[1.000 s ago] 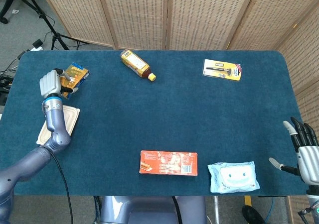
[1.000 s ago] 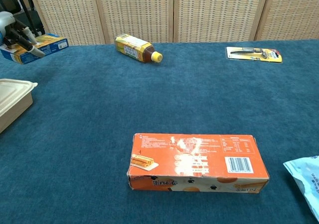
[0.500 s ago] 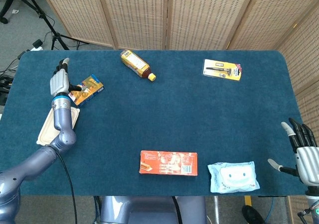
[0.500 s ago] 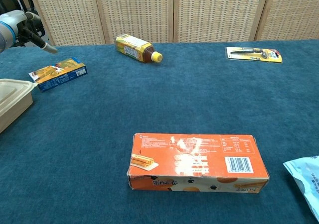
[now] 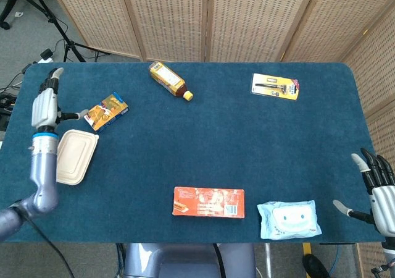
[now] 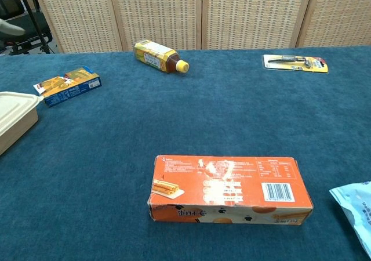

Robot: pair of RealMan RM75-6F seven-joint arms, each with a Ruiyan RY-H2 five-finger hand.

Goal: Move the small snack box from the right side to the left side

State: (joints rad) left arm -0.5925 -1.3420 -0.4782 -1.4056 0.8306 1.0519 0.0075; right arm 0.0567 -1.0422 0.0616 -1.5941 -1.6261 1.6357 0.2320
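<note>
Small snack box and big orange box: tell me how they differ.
The small snack box is clearly smaller than the big orange box. The small snack box shows blue sides with an orange top; the big orange box is orange all over. The small snack box lies at an angle near the table's left edge, beside the pale container; the big orange box lies square to the near edge, centre front. Both lie flat, untouched by either robot hand.

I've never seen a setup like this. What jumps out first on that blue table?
Probably the long orange snack box lying flat at the near edge, beside a pale blue wipes pack. At the left, the robot's left hand hovers open next to a small snack box and a beige lidded container. A yellow bottle lies on its side near the far edge.
</note>
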